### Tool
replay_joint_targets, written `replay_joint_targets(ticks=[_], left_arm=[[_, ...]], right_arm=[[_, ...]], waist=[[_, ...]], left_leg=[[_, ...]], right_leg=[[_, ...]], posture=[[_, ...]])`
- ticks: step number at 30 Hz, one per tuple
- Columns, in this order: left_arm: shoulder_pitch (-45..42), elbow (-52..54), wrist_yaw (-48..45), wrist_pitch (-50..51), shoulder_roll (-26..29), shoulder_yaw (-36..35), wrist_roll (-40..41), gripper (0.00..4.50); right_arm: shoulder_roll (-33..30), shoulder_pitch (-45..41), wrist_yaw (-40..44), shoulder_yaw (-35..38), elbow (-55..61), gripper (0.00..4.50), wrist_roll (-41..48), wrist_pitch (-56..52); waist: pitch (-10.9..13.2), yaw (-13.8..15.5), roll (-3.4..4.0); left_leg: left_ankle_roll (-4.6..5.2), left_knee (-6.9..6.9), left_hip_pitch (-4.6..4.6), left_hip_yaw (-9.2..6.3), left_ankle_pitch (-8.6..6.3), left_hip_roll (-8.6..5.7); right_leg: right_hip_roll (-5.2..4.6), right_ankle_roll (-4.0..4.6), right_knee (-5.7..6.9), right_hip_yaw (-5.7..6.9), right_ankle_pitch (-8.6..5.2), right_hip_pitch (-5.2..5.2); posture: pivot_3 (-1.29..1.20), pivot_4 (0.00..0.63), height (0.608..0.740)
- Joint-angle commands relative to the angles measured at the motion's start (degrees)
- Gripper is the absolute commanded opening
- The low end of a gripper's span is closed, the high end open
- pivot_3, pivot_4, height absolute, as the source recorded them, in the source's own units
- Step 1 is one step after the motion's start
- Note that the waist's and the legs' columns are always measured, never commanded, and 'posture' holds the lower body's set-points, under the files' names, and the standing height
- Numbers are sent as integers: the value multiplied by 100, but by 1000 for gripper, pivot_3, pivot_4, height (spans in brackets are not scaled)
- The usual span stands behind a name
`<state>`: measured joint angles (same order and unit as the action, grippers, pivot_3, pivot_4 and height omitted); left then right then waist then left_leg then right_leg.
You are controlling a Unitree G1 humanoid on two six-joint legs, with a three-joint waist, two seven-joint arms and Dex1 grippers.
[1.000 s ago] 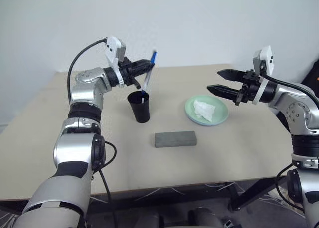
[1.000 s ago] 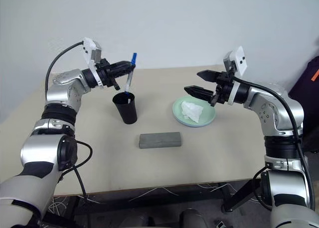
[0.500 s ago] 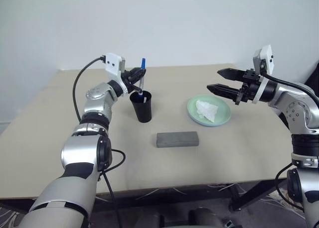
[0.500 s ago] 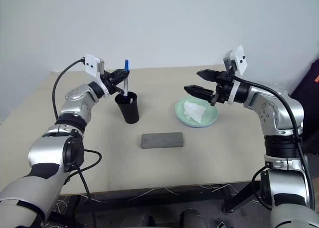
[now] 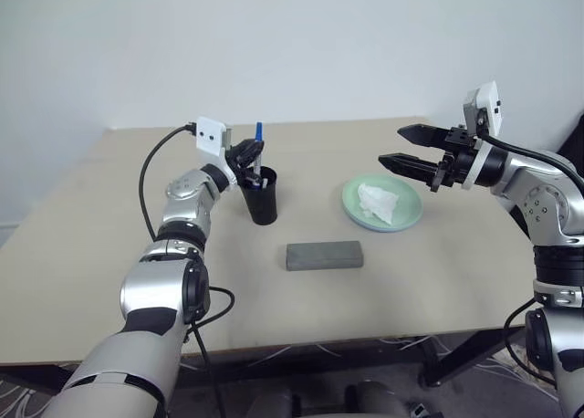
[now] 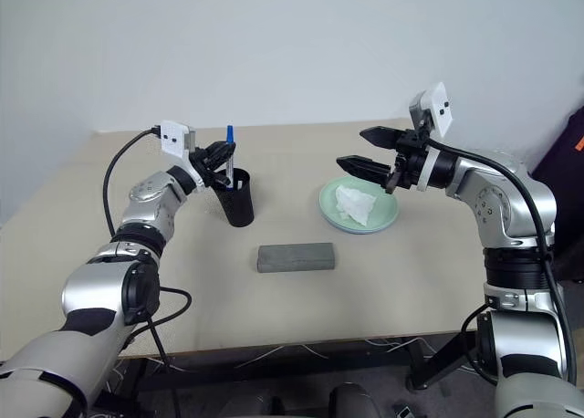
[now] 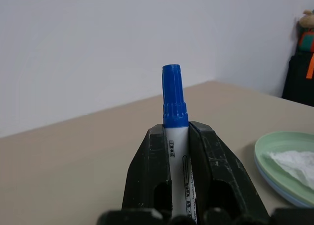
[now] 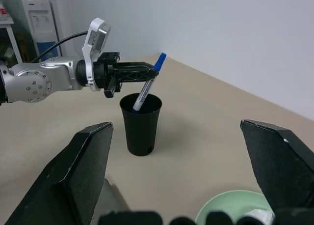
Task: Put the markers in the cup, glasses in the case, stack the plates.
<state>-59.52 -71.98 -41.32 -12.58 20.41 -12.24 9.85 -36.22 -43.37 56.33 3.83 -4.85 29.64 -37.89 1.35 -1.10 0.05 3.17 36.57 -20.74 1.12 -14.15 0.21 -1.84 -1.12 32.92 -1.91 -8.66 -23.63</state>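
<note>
My left gripper [image 5: 253, 152] is shut on a white marker [image 7: 175, 136] with a blue cap, just above the rim of the black cup [image 5: 263, 197]. The marker stands nearly upright with its lower end inside the cup [image 8: 141, 123]. The gray case [image 5: 324, 255] lies shut on the table in front of the cup. The pale green plate [image 5: 409, 210] sits to the right, and a light blue rim [image 7: 282, 189] shows beneath it. My right gripper [image 5: 402, 150] hangs open above the plate's far side, holding nothing. The glasses are hidden from view.
A crumpled white tissue [image 5: 376, 202] lies on the green plate. The beige table [image 5: 109, 254] has bare room at its left and front. A plain wall stands behind the table's far edge.
My left gripper has come down and toward the cup with the blue-capped marker, which now stands more upright and reaches deeper into the cup. The right arm has not moved.
</note>
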Motion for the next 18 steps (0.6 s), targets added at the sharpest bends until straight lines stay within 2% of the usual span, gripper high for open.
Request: replay_joint_targets(ticks=[1,3,9,15,16,18], left_arm=[[2,93,-86,-85,33,-79,28,406],[42,105,-116,-74,43,-88,40,406],[123,155,-276,-49,73,-123,85,2048],[127,289,-473,-27,159,-163,123,4196],[124,352,-505,-49,192,-151,111,4462],[171,532,-566,-251,296,-3,-54,4462]], right_arm=[[-29,-173,-15,116,129,4500,54,71],[-27,-170,-22,116,137,4500,56,65],[-6,-188,-28,105,116,4500,52,74],[20,-238,-16,84,55,4500,34,98],[19,-238,-10,85,52,4500,33,100],[18,-223,-13,89,71,4500,38,84]], waist=[[0,-2,0],[0,-1,0],[0,-2,0],[0,-2,0],[0,-3,0],[0,-2,0]], left_leg=[[0,0,0,0,0,0],[0,0,0,1,0,0],[0,0,0,1,0,0],[0,0,0,0,0,1],[0,1,0,0,0,1],[0,0,0,0,0,1]], right_leg=[[0,0,0,0,0,0],[0,0,0,0,0,0],[0,0,0,0,0,0],[0,0,1,1,0,0],[0,0,1,1,0,0],[0,0,0,1,0,0]], posture=[[0,0,731],[0,0,731],[0,0,731],[0,0,731],[0,0,731],[0,0,731]])
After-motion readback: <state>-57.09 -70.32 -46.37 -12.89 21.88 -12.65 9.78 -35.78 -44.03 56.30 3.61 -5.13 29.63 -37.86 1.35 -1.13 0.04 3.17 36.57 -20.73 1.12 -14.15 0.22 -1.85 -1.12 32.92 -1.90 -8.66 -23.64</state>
